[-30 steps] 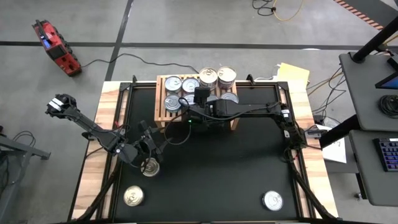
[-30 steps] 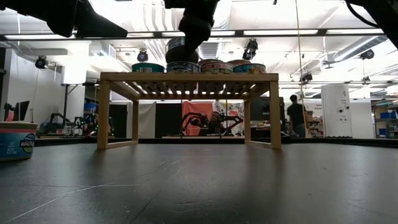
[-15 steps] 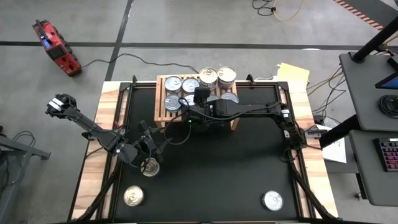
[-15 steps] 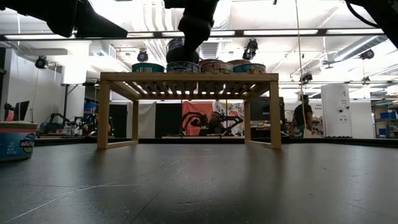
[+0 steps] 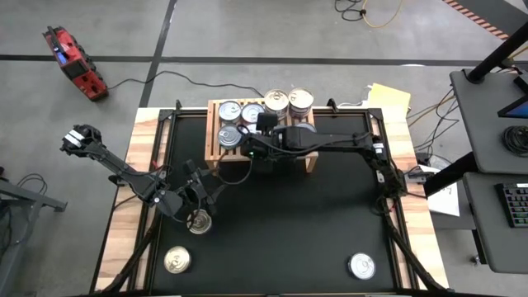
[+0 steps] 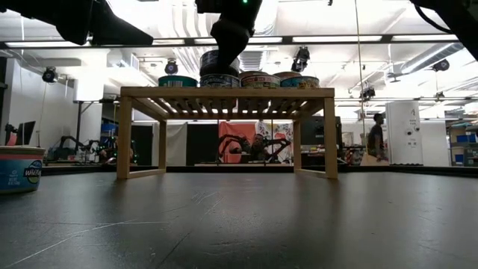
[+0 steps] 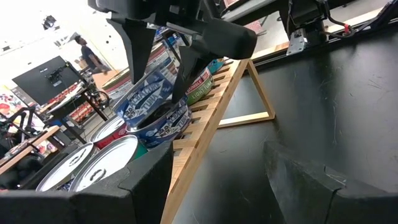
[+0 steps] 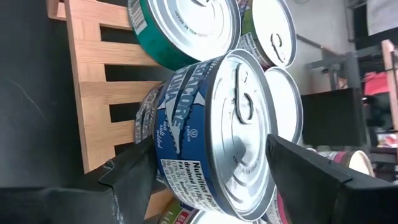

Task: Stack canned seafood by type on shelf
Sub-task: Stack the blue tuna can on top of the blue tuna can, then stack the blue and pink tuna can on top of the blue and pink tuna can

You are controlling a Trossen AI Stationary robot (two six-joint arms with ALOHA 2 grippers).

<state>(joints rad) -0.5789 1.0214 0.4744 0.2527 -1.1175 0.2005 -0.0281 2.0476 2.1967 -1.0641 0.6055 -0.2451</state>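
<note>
The light-wood shelf (image 5: pixel 213 162) stands at the table's far middle and carries several tins of canned seafood. At its near left a blue tin (image 8: pixel 205 112) sits stacked on a second blue tin (image 7: pixel 166 122). My right gripper (image 8: pixel 210 146) is open, slanting down over the shelf, with a finger on either side of the upper blue tin. My left gripper (image 5: pixel 196 211) hangs open at the near left, above a gold-lidded tin (image 5: pixel 198 223) resting on the table. Nothing is between its fingers in the left wrist view. My right gripper stands astride the upper blue tin's side wall (image 8: pixel 177 124), slanting down from the table's right and near side. I cannot tell whether its fingers (image 8: pixel 134 171) touch the wall. The tin rests tilted on the lower blue tin, lid up.
A green tin (image 8: pixel 180 31), silver-lidded tins (image 5: pixel 230 109) and two taller tins (image 5: pixel 289 101) fill the shelf's far rows. Loose tins lie on the table at the near left (image 5: pixel 176 261) and near right (image 5: pixel 361 265). A teal tin (image 6: pixel 19 170) shows at the low view's left.
My right gripper has turned a little at the wrist and edged toward the shelf's far left, staying over the stacked blue tins. The upper tin has stayed on the lower one.
</note>
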